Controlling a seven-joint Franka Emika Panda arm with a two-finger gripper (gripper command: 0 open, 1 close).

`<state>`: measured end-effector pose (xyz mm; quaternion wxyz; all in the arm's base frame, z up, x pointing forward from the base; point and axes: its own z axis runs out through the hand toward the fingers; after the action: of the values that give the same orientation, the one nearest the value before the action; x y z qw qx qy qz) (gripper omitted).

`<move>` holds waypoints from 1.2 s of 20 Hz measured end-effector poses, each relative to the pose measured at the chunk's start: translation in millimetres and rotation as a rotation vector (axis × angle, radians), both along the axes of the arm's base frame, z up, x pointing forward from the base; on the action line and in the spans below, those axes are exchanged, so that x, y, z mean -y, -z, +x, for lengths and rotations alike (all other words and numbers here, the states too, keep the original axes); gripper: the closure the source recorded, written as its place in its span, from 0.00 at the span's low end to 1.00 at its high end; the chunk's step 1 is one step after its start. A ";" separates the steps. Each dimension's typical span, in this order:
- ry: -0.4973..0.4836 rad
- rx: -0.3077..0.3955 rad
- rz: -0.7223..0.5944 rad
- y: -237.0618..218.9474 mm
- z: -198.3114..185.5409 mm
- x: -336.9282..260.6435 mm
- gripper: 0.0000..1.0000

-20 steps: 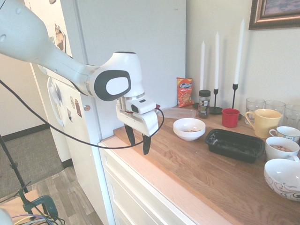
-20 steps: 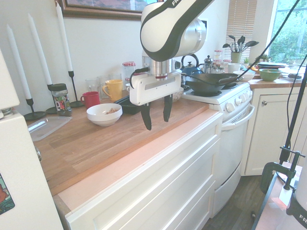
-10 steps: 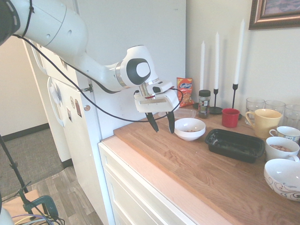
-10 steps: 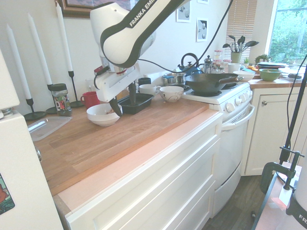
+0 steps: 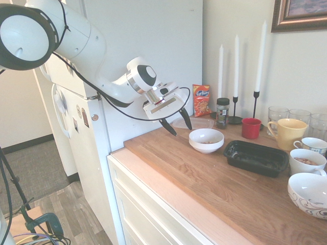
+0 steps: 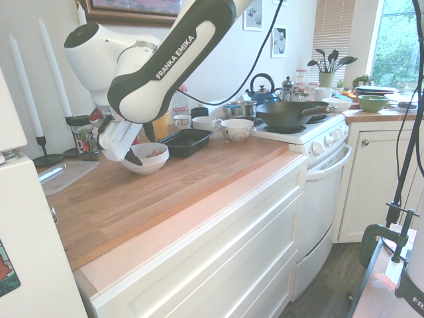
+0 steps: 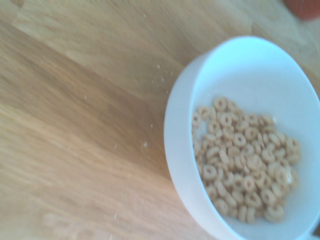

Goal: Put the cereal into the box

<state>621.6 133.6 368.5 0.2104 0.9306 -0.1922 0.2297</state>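
Observation:
The cereal [image 7: 245, 162] is a heap of small tan rings in a white bowl [image 5: 206, 137] on the wooden counter; it also shows as a small tan patch [image 6: 154, 153] in the second exterior view. The box [image 5: 255, 157] is a shallow black tray just right of the bowl, seen as the box [image 6: 187, 141] beyond the bowl [image 6: 143, 161] from the other side. My gripper [image 5: 180, 127] hangs tilted, just above and left of the bowl, open with nothing between its fingers. In the second exterior view the gripper [image 6: 141, 147] stands over the bowl's near rim.
A clear plastic lid [image 5: 193, 122] lies behind the bowl, with an orange snack bag [image 5: 201, 100], a jar [image 5: 222, 112] and candles at the wall. A red cup [image 5: 251, 127], yellow mug [image 5: 287, 133], glasses and more bowls [image 5: 308, 194] crowd the right. A stove [image 6: 298, 129] adjoins the counter.
The arm has swung from the counter's front edge back toward the wall. The gripper has tilted and come to the bowl's side. Its fingers have stayed open.

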 end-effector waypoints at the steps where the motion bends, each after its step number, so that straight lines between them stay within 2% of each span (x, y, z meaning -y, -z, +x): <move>1: -0.002 -0.001 -0.012 8.7 3.8 0.8 0.00; 5: -0.017 0.021 -0.057 41.7 23.9 8.6 0.00; 11: -0.019 0.036 -0.100 66.1 46.5 18.6 0.00; 12: -0.017 0.043 -0.108 66.2 48.7 20.9 1.00; 24: 0.000 0.059 -0.109 72.0 53.4 25.2 1.00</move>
<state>675.0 108.4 296.5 0.2551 0.9105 -0.1854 0.2673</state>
